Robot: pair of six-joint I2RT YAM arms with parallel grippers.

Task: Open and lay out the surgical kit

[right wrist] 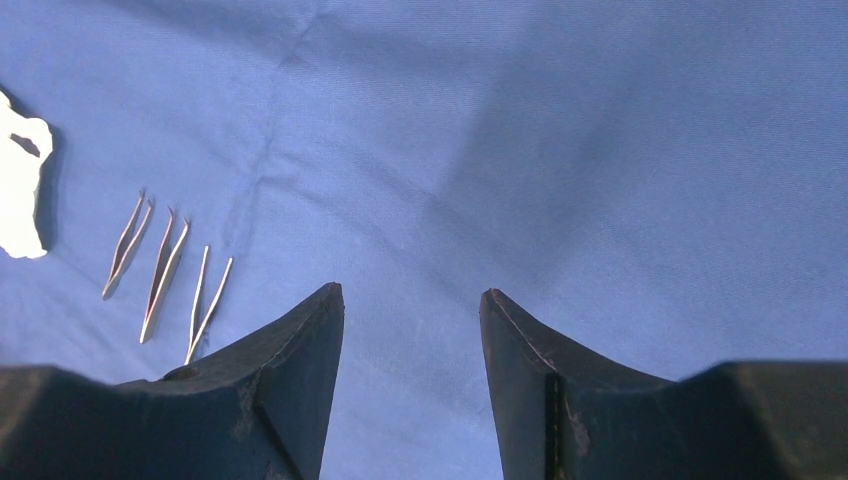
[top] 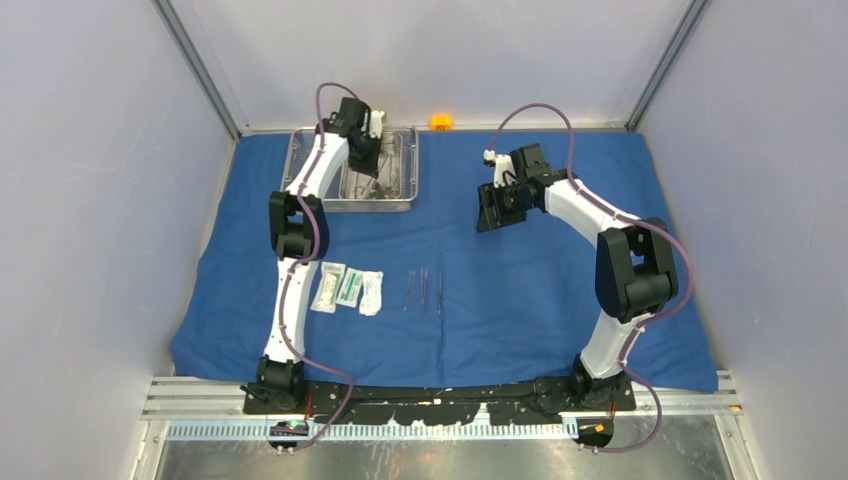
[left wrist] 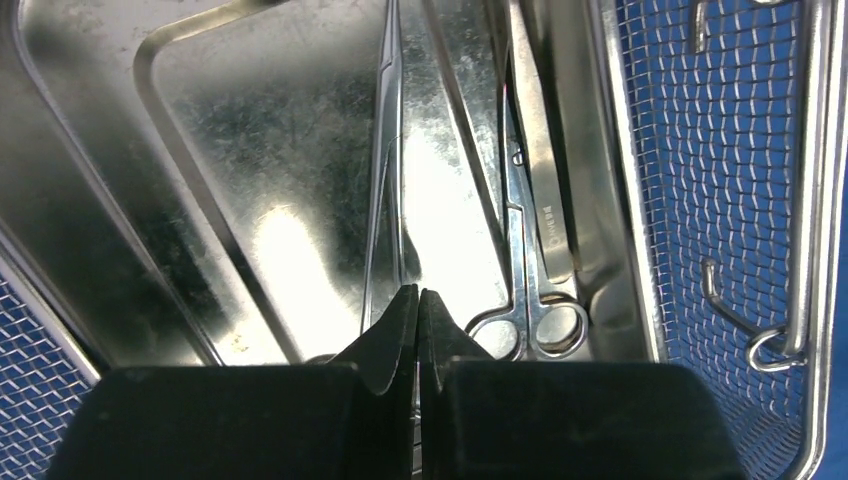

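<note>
The blue cloth wrap (top: 520, 300) lies spread flat. At its back left, the mesh basket (top: 300, 170) holds the solid steel tray (left wrist: 250, 150). My left gripper (left wrist: 418, 295) reaches down into the tray. Its fingers are pressed together at the near end of a long thin steel instrument (left wrist: 385, 180), and a sliver of steel shows between them. A pair of scissors (left wrist: 530, 250) lies beside it against the tray wall. My right gripper (right wrist: 412, 295) hovers open over bare cloth with nothing between its fingers. Three forceps (top: 423, 290) and three white-green packets (top: 345, 288) lie in a row mid-cloth.
The mesh basket wall (left wrist: 720, 150) with its wire handle stands just right of the tray. A small orange block (top: 441, 122) sits past the cloth's back edge. Grey walls close in the left, right and back. The forceps (right wrist: 165, 270) lie left of my right gripper.
</note>
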